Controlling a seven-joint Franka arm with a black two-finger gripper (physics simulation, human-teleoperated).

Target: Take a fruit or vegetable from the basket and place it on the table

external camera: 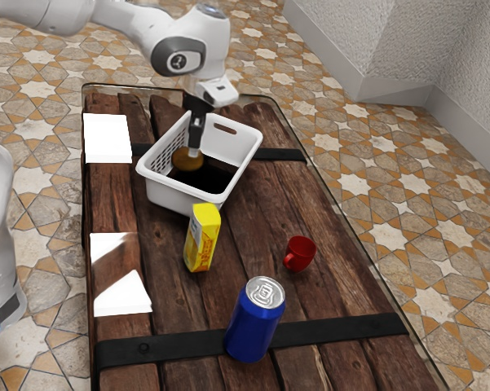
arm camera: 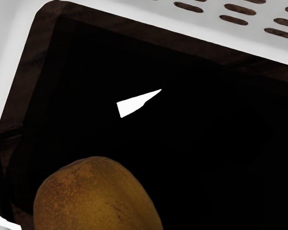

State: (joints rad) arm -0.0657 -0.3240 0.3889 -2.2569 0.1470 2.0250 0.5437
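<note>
My gripper reaches down into the white basket, near its left wall in the exterior view. Right at its lower end is a brownish-orange fruit, partly overlapped by the gripper; whether it is gripped cannot be told. In the wrist view the rounded, speckled top of the fruit rises from the lower edge, with the basket's pale wall around a black floor area.
A yellow carton stands just in front of the basket on the wooden table. Farther along are a red mug and an upright blue can. White patches lie along the table's left side in the exterior view.
</note>
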